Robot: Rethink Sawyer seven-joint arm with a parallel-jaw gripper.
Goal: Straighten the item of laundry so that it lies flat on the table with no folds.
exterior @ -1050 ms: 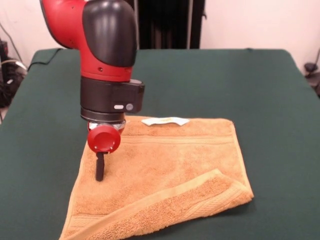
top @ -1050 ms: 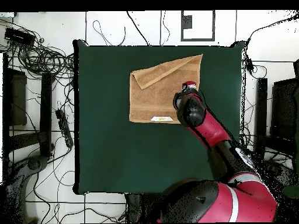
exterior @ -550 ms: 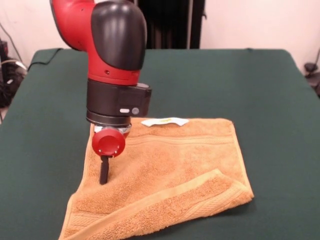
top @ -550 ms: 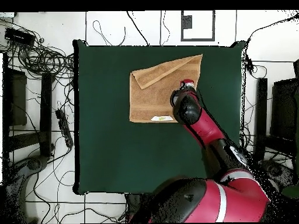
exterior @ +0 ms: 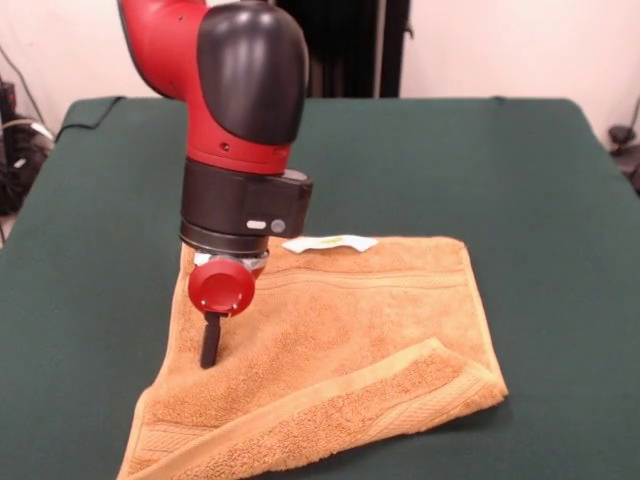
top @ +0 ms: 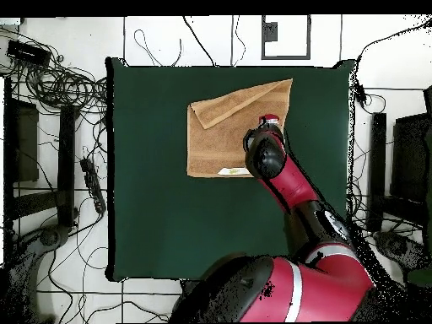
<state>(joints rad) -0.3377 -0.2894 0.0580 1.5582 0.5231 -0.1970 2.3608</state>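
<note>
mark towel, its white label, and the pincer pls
towel [exterior: 340,340]: front view, on the open flat middle of the cloth.
white label [exterior: 330,242]: front view, label's centre, at the towel's far edge.
pincer [exterior: 209,346]: front view, dark tip over the towel's left part.

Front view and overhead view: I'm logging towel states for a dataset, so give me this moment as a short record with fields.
item: orange-tan terry towel, woven border bands
label: small white label at the edge nearest the robot
fold: one edge strip turned over onto the towel, diagonal
flat: not yet
surface: dark green cloth-covered table
gripper: gripper down on the towel near its side edge; open or shut unclear
</note>
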